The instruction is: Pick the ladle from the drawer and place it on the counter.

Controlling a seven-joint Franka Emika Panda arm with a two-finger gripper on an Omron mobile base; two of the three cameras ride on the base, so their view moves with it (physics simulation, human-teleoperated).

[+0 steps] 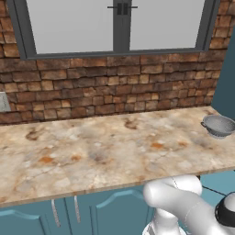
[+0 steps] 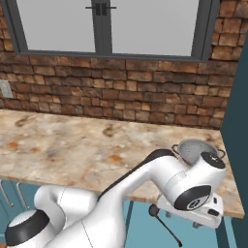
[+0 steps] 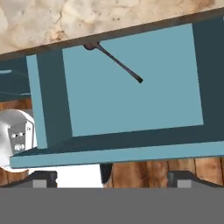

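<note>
The jaws cannot be judged open or closed, but they hold nothing; the gripper point(image 2: 203, 220) hangs above the open drawer point(image 3: 131, 87). The ladle point(image 3: 117, 62) lies on the drawer floor, its bowl tucked under the counter point(image 1: 92, 151) edge, handle pointing outward. So the drawer is open, while grasping and placing remain. A metal colander point(image 1: 219, 125) sits near the counter's right end; the overhanging edge may hinder reaching the bowl.

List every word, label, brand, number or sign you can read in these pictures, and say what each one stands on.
There is no readable text.
The ladle, the open drawer, the counter and the metal bowl carry no marks.
The brick wall and the window bear none.
The pale plate on the wall looks blank.
</note>
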